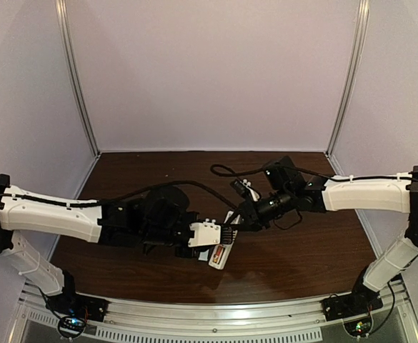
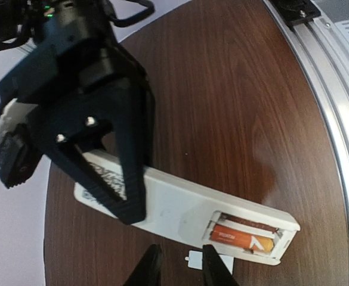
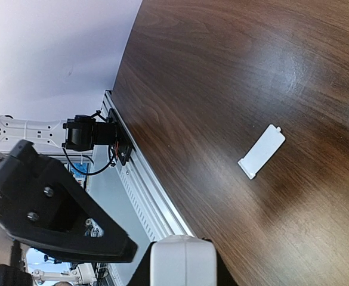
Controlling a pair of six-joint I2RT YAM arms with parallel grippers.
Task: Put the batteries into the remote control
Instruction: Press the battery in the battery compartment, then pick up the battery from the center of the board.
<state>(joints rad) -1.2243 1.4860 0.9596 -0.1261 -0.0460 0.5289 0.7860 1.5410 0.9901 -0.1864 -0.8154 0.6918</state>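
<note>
A: Remote [image 2: 180, 208]?
B: Over the table [image 2: 234, 89], back up, cover [image 3: 262, 152] off, one battery [image 2: 243, 240] seated. R fingers [image 2: 129, 173] clamp the end opp.; L fingers [image 2: 152, 268] slightly apart, empty.
A: Handling?
B: Prob. light, stiff, slick; grip long edges.

Remote control [image 2: 180, 205] white, with a black printed code patch on its back. Battery [image 2: 240, 238] orange with white lettering and a white chevron mark. Surface [image 2: 234, 89] dark brown wood grain with glossy highlights. Cover plate [image 3: 262, 151] plain white. Fingers [image 2: 129, 173] matte black. Arms [image 1: 51, 214] have white shells, black joints and black cables. Walls [image 1: 209, 71] pale lilac. Rail [image 2: 338, 113] silver-grey.
</note>
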